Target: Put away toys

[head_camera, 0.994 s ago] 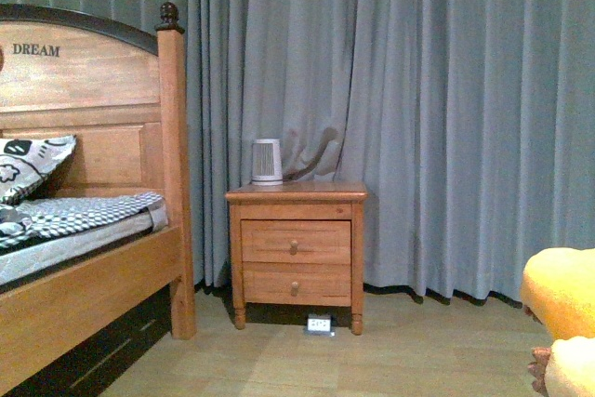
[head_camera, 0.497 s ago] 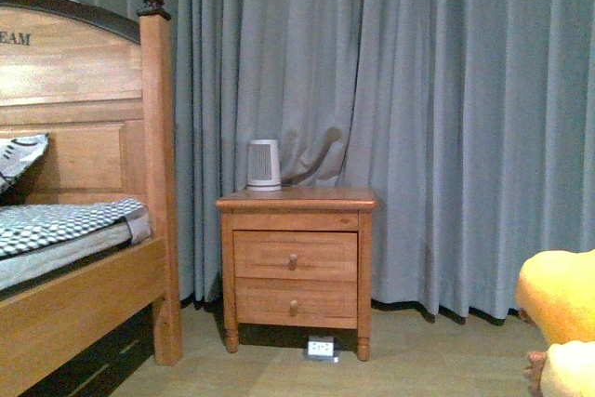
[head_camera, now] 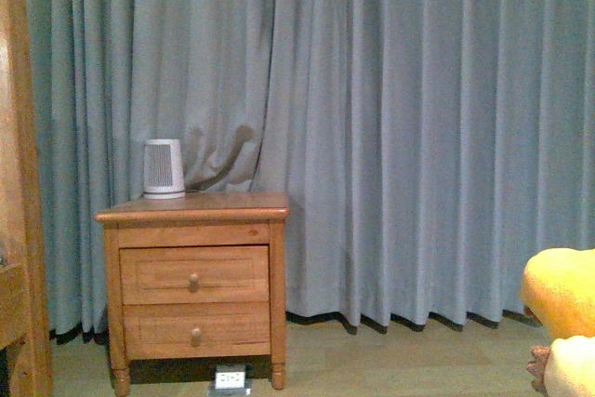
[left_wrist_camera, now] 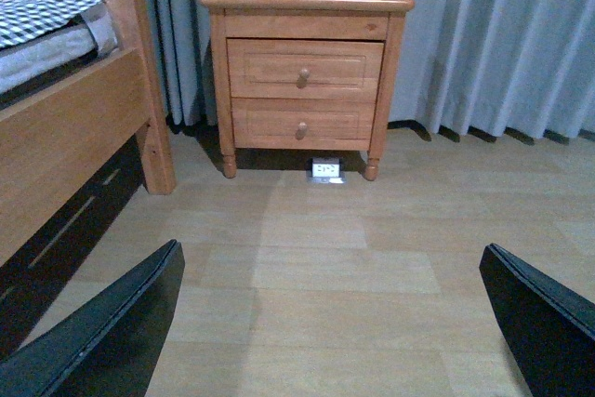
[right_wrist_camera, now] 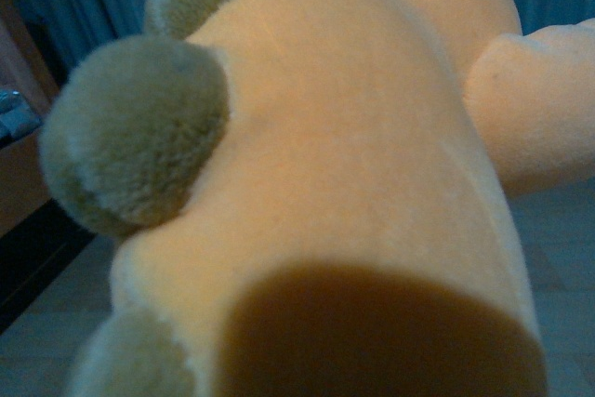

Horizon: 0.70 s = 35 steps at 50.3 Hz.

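Left gripper (left_wrist_camera: 330, 258) of mine hangs low over the wooden floor (left_wrist_camera: 372, 341), its two dark fingers (left_wrist_camera: 102, 332) spread wide with nothing between them. Its wrist camera gives me what the front camera barely does: the bed (left_wrist_camera: 65, 127) with checked bedding (left_wrist_camera: 46, 16) along one side, and the whole nightstand (left_wrist_camera: 307, 72) down to its feet, with a small white box (left_wrist_camera: 326, 170) on the floor beneath it. From the front I get only a bedpost (head_camera: 19, 183) at the left edge, the nightstand with a white ribbed device (head_camera: 164, 168) on top, and the grey-blue curtain (head_camera: 400, 137) behind. The plush toy (head_camera: 561, 290) shows there only as an orange-yellow bulge at the lower right edge with a paler part under it, well to the right of the nightstand. My right wrist camera sits so close that the toy fills the picture. Its long body runs from the lens away toward the curtain, with three dull tan rounded knobs (right_wrist_camera: 139, 137) along one side and a paler limb (right_wrist_camera: 535, 99) sticking out on the other. Of my right gripper no finger shows, so I cannot tell whether it is closed on the toy.
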{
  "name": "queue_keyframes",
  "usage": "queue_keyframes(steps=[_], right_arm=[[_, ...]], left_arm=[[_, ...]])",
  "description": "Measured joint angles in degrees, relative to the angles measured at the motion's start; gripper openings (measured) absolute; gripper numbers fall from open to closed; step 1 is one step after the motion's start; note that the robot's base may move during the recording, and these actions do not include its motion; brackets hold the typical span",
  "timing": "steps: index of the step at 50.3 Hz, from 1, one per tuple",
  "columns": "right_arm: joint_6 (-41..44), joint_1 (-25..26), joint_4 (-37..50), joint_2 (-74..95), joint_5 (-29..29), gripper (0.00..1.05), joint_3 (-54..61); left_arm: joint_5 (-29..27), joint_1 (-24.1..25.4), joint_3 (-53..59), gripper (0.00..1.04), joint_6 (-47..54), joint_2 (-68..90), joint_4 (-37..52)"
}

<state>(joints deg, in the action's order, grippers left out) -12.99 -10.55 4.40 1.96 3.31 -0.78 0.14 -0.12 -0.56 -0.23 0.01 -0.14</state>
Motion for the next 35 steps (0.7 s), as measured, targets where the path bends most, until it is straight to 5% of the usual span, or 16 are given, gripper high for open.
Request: queue_keyframes(steps=[35], right_arm=[[-0.02,0.0,0.0,0.02,-0.09,0.21,0.0]], left_arm=[[-0.15,0.0,0.0,0.99,0.0,0.02,0.02]])
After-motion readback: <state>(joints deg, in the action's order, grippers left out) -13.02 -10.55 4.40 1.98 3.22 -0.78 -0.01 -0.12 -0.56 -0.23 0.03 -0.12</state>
